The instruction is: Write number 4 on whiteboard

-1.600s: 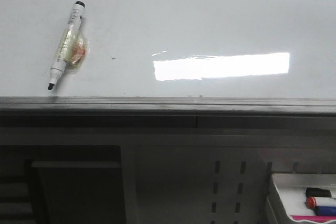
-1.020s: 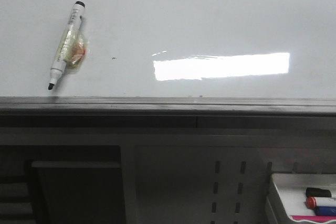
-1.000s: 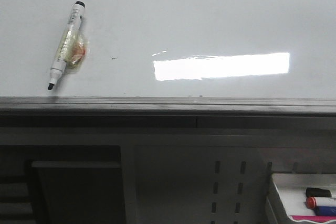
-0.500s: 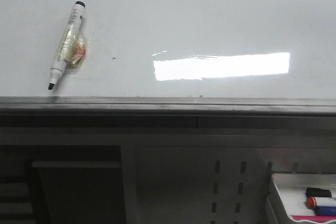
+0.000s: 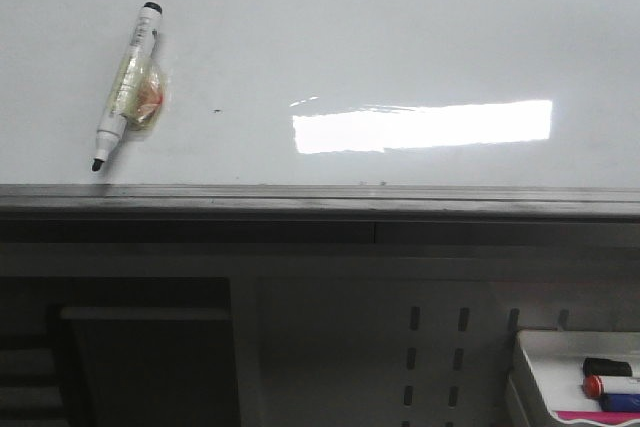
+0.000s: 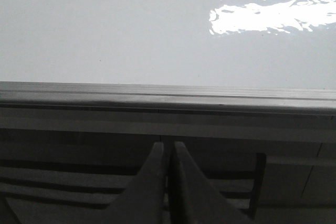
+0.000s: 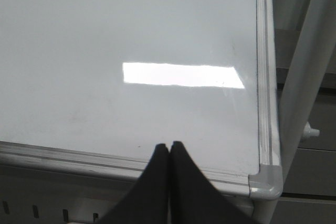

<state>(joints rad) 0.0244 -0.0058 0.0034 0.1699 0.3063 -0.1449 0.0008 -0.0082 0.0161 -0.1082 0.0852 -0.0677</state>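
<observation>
Marker [image 5: 126, 87] on whiteboard [image 5: 400, 37], front view only.

No readable text, number, brand or sign appears in any view. The whiteboard [image 5: 400, 37] carries no written figure, only a tiny dark speck [image 5: 218, 110]. The marker [image 5: 124, 87] lying on it near its left edge has a label too blurred to read.
</observation>
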